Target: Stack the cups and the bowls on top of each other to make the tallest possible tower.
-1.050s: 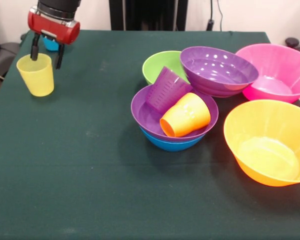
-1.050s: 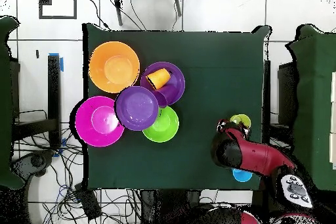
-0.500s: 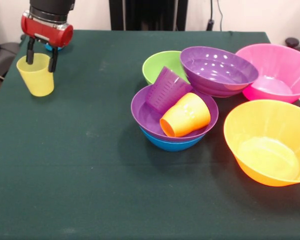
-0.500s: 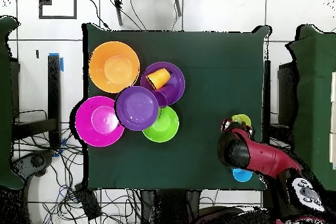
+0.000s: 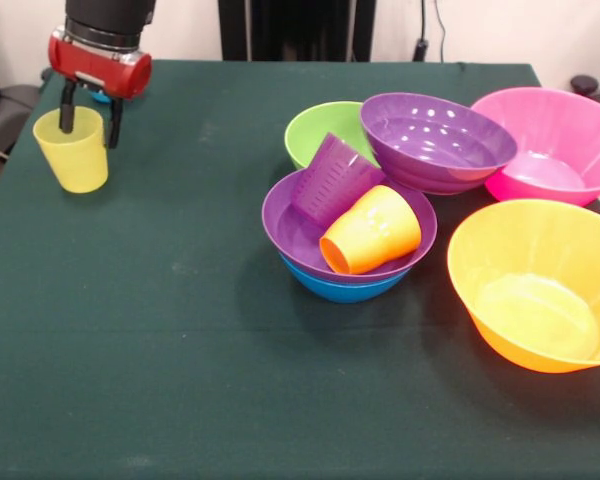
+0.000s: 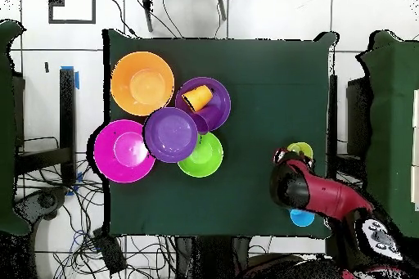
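Cups and bowls sit on a dark green bench (image 5: 160, 330). The yellow cup (image 5: 73, 150) stands upright near one corner. The red and black end effector (image 5: 88, 118) hangs right over it. Its two black fingers (image 5: 68, 107) are spread apart, one dipping inside the cup's mouth and one just outside the rim, so the cup's wall is between them. They do not look pressed tight on it. A bit of the blue cup (image 5: 101, 95) peeks out behind the end effector, at the bench edge.

The tower (image 5: 348, 240) is in the middle of the bench. The blue bowl (image 5: 345, 288) is at the bottom with a purple bowl (image 5: 292, 232) nested in it. The purple cup (image 5: 332, 180) and the orange cup (image 5: 372, 230) lie tipped inside that purple bowl, touching each other.

Behind the tower sits the green bowl (image 5: 320, 132). A second purple bowl (image 5: 435, 140) rests partly on it. The pink bowl (image 5: 552, 140) is beside that one, and the big orange bowl (image 5: 535, 285) sits by itself near the tower.
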Tool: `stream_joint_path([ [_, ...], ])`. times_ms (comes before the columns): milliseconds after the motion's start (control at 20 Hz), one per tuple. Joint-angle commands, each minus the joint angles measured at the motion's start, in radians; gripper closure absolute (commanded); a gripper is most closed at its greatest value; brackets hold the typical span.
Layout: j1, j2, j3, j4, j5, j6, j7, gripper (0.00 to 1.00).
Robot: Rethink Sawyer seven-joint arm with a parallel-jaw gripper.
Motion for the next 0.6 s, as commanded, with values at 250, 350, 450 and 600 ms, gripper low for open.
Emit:
stream_joint_path([
  [250, 0.012, 0.069, 0.125, -0.002, -0.013, -0.025, 0.109, 0.00],
  [350, 0.002, 0.078, 0.144, -0.005, -0.017, -0.015, 0.101, 0.00],
  [450, -0.012, 0.100, 0.166, -0.014, -0.023, -0.005, 0.088, 0.00],
  [600, -0.018, 0.140, 0.168, -0.040, -0.031, -0.014, 0.080, 0.00],
])
